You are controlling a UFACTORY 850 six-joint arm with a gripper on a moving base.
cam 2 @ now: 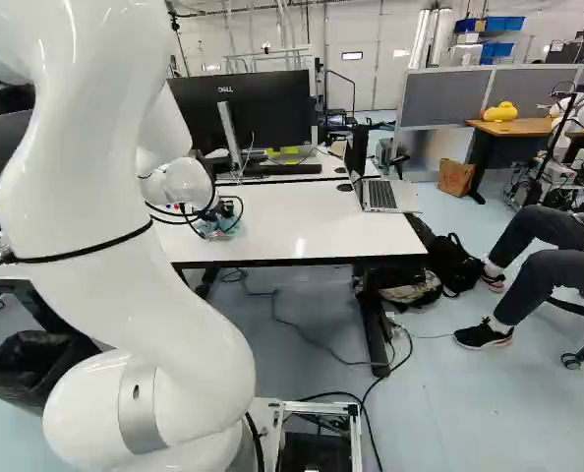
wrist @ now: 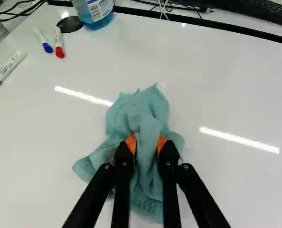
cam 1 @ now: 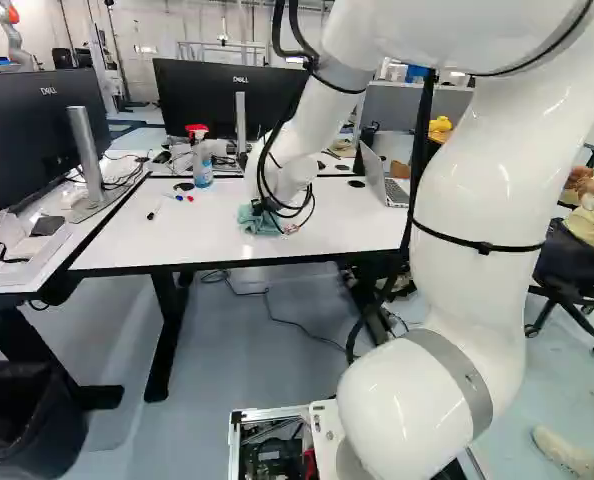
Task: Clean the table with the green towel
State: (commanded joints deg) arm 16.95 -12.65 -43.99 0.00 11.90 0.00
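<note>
From where I stand, taking the spray bottle [cam 1: 201, 160] as my mark, the green towel [wrist: 150, 109] lies bunched on the table [wrist: 217, 166], nearer the arm [cam 1: 482, 190] than the bottle and off to its right. The claw [wrist: 146, 142] has the cloth pinched in a fold between its orange pads. Trouble could come from a wipe swung towards the bottle: the loose cloth might catch the red marker [wrist: 59, 42] or blue marker [wrist: 43, 41] just on the near side of it and send them rolling, or nudge the bottle over. Pressing too hard could drag the fold out of the pinch; too lightly, and the crumpled cloth may skim without cleaning. Only the wrist view shows that grip plainly. The laptop [cam 2: 380, 195], well to the bottle's right, appears only in the base views, and the right one hides the bottle altogether.
</note>
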